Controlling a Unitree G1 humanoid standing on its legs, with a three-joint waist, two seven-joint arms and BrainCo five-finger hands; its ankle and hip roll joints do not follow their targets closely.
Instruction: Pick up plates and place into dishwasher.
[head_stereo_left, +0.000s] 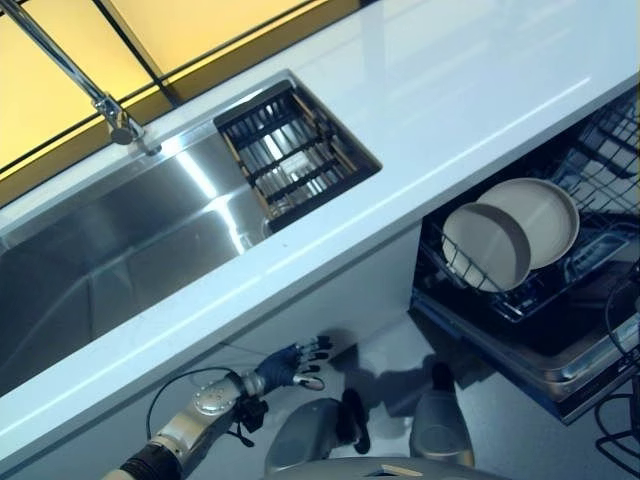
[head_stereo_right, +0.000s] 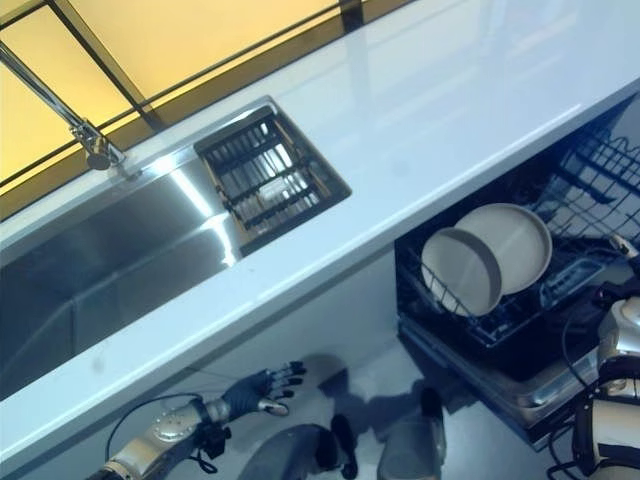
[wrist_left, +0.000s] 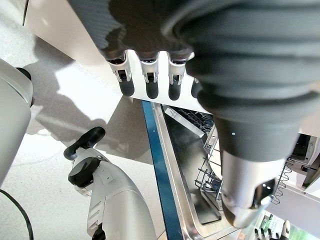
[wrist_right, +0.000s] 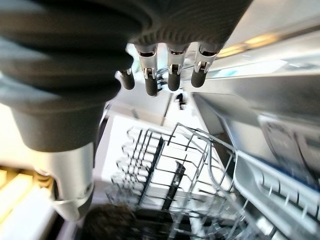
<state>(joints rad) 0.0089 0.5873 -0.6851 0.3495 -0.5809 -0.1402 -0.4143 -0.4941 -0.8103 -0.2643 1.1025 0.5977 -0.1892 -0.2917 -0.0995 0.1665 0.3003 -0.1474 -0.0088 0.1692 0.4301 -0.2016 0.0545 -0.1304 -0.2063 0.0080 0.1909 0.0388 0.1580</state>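
Left eye view: two plates (head_stereo_left: 512, 240) on edge in dishwasher rack (head_stereo_left: 560, 290) at 3 o'clock, tines propping them. Left robot hand (head_stereo_left: 296, 364) and right robot hand (wrist_right: 170, 70) relaxed, empty.

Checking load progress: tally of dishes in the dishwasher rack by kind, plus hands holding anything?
Plates in dishwasher rack: 2 (front plate, rear plate)
Hands holding a plate: 0 (left hand, right hand, both open)
Total dishes: 2

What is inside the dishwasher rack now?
Two pale plates stand on edge in the dishwasher rack, overlapping. The countertop hides the rack's rear part.
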